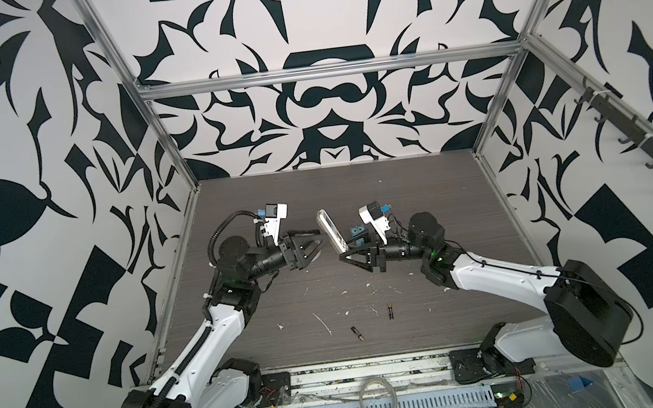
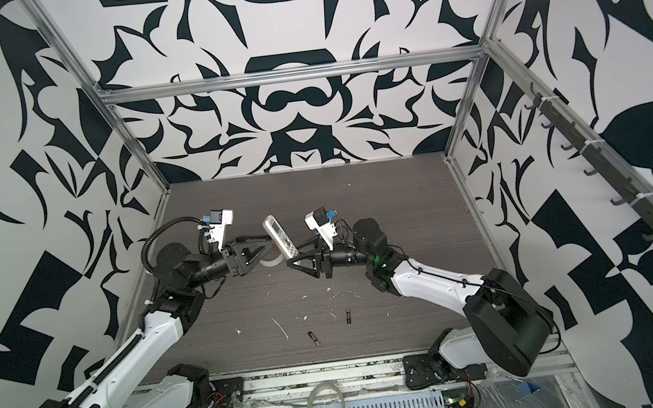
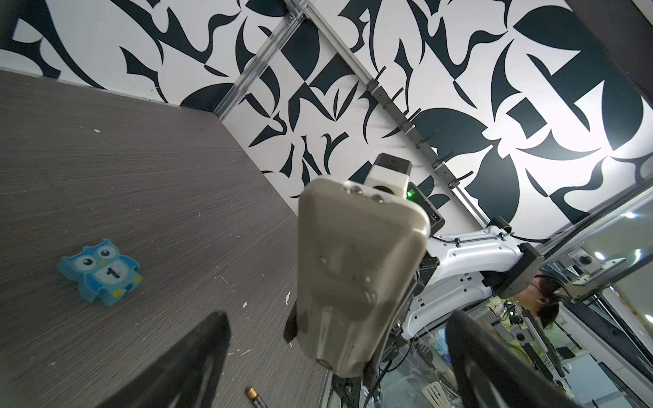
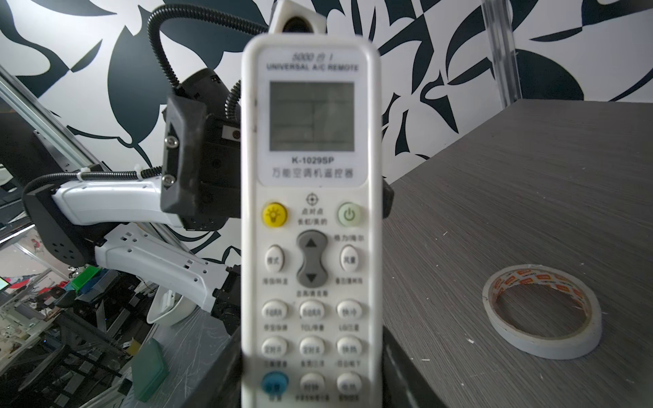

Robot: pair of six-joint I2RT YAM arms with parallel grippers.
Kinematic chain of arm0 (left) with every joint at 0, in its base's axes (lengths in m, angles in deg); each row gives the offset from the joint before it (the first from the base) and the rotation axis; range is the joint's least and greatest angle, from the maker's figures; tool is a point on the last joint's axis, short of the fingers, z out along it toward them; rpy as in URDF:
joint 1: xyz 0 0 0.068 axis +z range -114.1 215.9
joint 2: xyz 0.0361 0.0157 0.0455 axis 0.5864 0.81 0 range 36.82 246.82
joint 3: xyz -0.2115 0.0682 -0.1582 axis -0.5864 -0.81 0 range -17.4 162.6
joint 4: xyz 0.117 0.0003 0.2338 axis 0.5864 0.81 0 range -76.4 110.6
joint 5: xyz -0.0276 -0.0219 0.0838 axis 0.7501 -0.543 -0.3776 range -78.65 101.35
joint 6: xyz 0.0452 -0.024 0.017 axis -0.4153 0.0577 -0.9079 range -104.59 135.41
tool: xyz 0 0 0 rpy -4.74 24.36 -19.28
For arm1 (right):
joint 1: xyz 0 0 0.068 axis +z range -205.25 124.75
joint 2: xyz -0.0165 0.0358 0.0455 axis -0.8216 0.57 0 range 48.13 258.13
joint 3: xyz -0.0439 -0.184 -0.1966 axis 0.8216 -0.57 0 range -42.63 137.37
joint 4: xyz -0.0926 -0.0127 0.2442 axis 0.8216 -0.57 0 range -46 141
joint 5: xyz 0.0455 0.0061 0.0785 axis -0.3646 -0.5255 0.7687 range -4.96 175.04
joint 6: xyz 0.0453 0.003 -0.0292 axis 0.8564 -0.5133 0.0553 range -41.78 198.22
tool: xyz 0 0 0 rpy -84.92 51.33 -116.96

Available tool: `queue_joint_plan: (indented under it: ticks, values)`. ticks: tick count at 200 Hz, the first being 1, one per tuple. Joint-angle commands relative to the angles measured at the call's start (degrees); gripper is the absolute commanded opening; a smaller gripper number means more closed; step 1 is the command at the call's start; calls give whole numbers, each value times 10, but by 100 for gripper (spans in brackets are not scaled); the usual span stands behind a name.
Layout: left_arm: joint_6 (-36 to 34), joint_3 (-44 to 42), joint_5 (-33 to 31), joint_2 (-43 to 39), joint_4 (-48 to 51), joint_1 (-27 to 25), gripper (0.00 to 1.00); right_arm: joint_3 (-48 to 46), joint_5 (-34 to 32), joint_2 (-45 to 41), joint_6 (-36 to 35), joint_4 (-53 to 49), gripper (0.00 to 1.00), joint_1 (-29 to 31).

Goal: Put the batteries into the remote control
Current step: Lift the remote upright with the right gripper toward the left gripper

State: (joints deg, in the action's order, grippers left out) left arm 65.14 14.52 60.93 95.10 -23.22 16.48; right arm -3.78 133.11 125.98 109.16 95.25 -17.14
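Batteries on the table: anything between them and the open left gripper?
Nothing visible. Near battery and far battery, slim black cylinders with brass ends, lie apart on the grey wood-grain table among white flecks. The left gripper is open above the table; the white remote control, clamped in the right gripper, sits off that path.

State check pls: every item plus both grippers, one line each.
remote control: lifted off the table, display blank
right gripper: shut on the remote control's lower end
left gripper: open, empty
front battery: loose on the table, not loaded
rear battery: loose on the table, not loaded
owl figure: lying flat
tape roll: lying flat
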Motion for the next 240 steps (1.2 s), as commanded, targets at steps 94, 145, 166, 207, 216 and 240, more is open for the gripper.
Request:
queue_joint_plan:
  ticks: [94, 145, 166, 207, 216, 240]
  values:
    - [-10, 34, -1, 36, -64, -29, 93, 18, 27, 2, -7, 5, 18, 13]
    - [-10, 30, 1, 33, -74, -36, 75, 20, 32, 2, -3, 8, 18, 17]
    - [-11, 31, 2, 32, -74, -39, 68, 20, 31, 2, -3, 10, 18, 17]
    - [-14, 31, 1, 35, -70, -39, 56, 19, 30, -3, 0, 14, 18, 18]
    - [-15, 30, 0, 34, -70, -38, 52, 18, 29, -4, 0, 14, 18, 18]
    - [-19, 29, -6, 30, -66, -39, 43, 18, 27, -5, 1, 13, 21, 18]
